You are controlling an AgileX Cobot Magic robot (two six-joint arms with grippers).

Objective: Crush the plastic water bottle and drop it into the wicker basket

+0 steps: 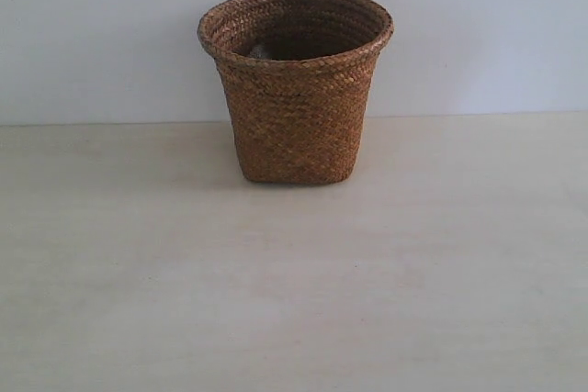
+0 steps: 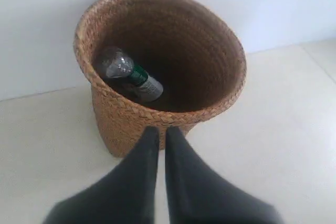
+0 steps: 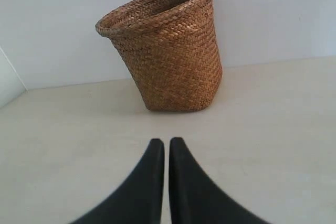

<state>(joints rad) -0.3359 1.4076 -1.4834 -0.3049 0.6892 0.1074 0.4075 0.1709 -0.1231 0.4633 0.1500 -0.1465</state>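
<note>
The brown wicker basket (image 1: 296, 89) stands upright at the back of the table, against the wall. The plastic water bottle (image 2: 127, 73) lies inside the wicker basket (image 2: 157, 114), leaning on the inner wall, its clear ribbed body and green-and-white label showing. In the exterior view only a pale glint of the bottle (image 1: 260, 48) shows below the rim. My left gripper (image 2: 161, 129) is shut with nothing in it, above and just short of the basket's rim. My right gripper (image 3: 166, 141) is shut and empty, high over the table, well apart from the basket (image 3: 168, 51). Neither gripper shows in the exterior view.
A pale table (image 1: 294, 282) runs from the front edge back to a plain white wall (image 1: 478, 25). A side panel (image 3: 8, 85) borders the table in the right wrist view.
</note>
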